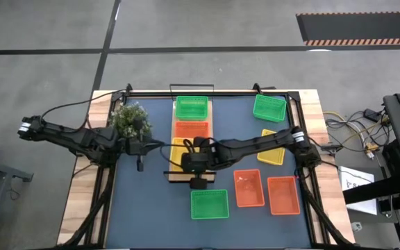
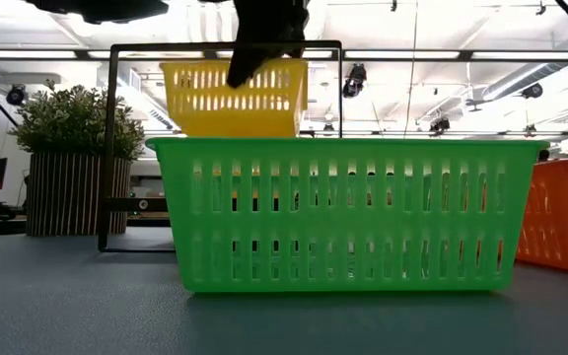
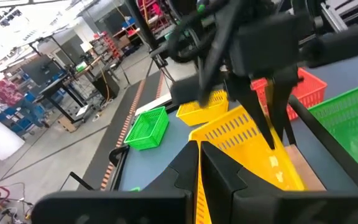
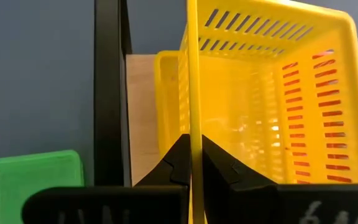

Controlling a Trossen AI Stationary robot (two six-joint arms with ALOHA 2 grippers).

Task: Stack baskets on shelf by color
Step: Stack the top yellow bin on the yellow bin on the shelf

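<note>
Green mesh is filling the low view, where a green basket (image 2: 348, 212) is sitting nearest on the dark blue counter (image 2: 77, 306). Behind it the right hand (image 4: 192, 168) is pinching a wall of a yellow basket (image 4: 260, 93), holding it over the shelf (image 1: 203, 139). Farther back the left hand (image 3: 197, 171) is shut and empty, clear of the basket.

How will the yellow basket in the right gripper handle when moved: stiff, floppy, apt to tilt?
Probably light: the yellow basket has thin slotted plastic walls. Likely to flex, since the right gripper pinches only one thin wall. It may tilt, as only the right gripper seems to clamp a wall.
</note>
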